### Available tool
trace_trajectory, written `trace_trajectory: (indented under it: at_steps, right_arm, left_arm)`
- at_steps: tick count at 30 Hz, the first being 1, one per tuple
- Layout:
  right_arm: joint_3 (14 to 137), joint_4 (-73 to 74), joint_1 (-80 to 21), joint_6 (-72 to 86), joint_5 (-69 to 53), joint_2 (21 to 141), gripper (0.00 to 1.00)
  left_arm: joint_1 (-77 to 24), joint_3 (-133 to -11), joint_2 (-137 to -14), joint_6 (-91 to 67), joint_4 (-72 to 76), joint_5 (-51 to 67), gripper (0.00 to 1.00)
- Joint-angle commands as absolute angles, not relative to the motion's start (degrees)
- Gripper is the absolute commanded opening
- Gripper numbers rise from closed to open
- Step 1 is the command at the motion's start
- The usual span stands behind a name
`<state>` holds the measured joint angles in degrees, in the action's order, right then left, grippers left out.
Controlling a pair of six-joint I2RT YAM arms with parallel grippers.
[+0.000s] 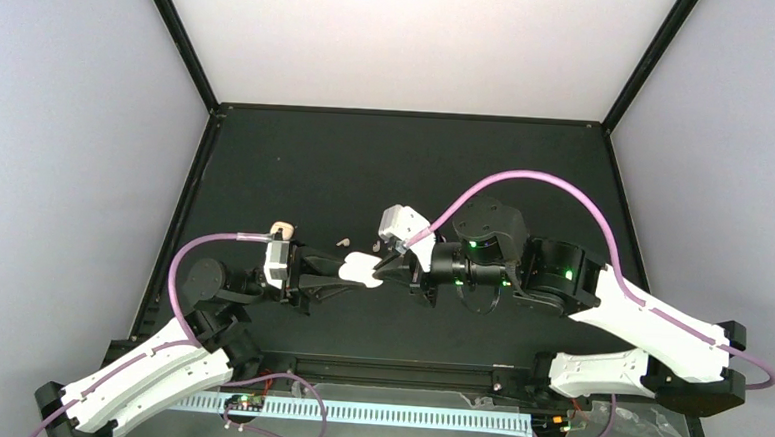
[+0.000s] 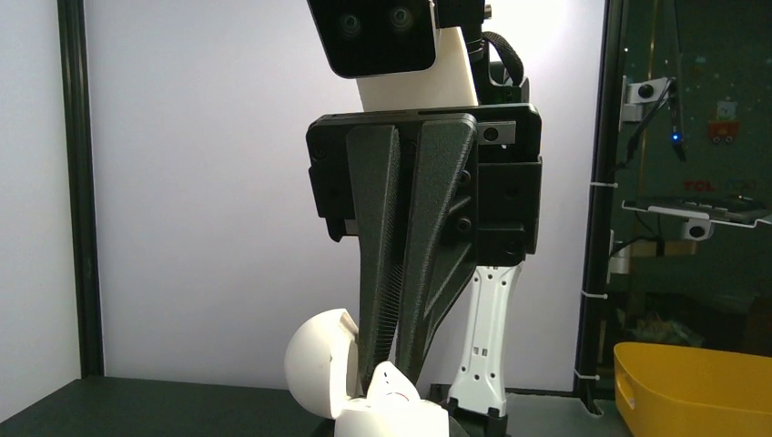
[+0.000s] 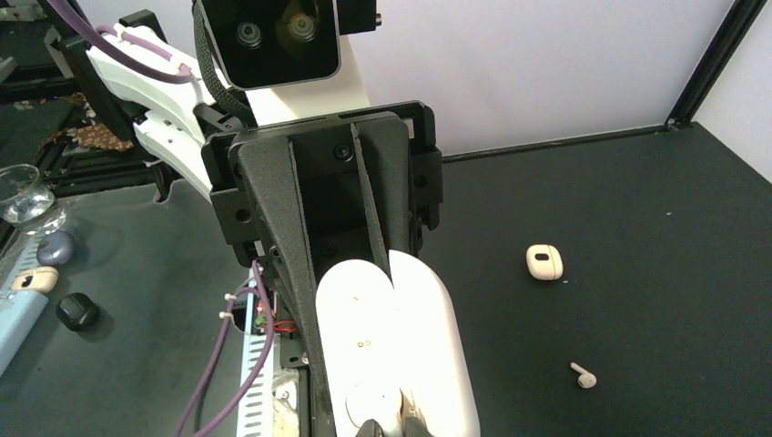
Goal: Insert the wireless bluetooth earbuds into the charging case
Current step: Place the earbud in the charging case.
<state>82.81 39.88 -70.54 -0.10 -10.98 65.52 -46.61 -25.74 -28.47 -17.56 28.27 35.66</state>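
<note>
L gripper (image 1: 353, 271) clamped on the open white case (image 3: 414, 337), mid-scene. R gripper (image 2: 390, 364) closed, tips pointing down into the case's open mouth; can't tell if they pinch anything. Two loose buds (image 3: 583, 375) on counter (image 3: 637, 228), just beyond the case. Beige case (image 3: 544, 262) farther left.
</note>
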Motion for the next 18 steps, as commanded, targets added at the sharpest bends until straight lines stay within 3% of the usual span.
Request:
trace_trajectory:
  at_steps: [1,18]
  right_arm:
    - [83.8,40.5,-70.9,0.2,-10.4,65.8,0.04]
    - [86.8,42.7,-70.9,-1.3,-10.0,65.2,0.01]
  left_arm:
    - [-46.8,-26.8,-28.0,-16.5,30.1,34.5,0.02]
    - [-46.8,-26.5,-29.0,-15.3,26.4,34.6,0.02]
